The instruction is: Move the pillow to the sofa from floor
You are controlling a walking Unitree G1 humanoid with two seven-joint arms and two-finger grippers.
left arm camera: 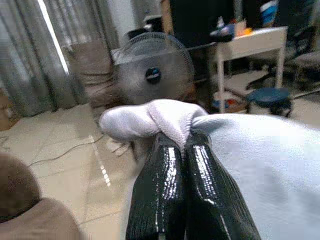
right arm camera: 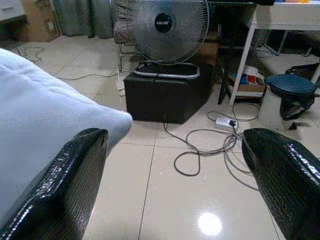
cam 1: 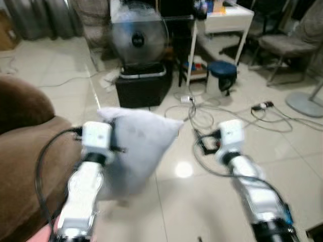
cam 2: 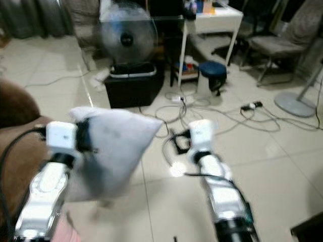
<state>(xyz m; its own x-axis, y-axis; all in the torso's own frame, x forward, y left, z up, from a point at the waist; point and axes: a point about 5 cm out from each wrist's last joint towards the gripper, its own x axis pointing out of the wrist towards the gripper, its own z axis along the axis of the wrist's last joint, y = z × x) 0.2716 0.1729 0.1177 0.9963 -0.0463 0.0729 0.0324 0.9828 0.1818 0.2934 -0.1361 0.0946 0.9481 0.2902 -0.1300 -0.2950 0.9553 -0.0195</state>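
One pillow [cam 1: 139, 146], pale, soft, square | pinched at bunched corner by left pincer [left arm camera: 184, 150] | right pincer [right arm camera: 175, 165] spread wide | one brown plush sofa [cam 1: 25, 151] | glossy tiled floor [cam 1: 202, 201]

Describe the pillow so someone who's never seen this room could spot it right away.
Start at the brown sofa on the robot's left; just off its edge, above the tiled floor, hangs the pillow. The left gripper is shut on one corner, holding it in the air. It is plain pale grey and soft, unlike the dark fan and black box behind it.
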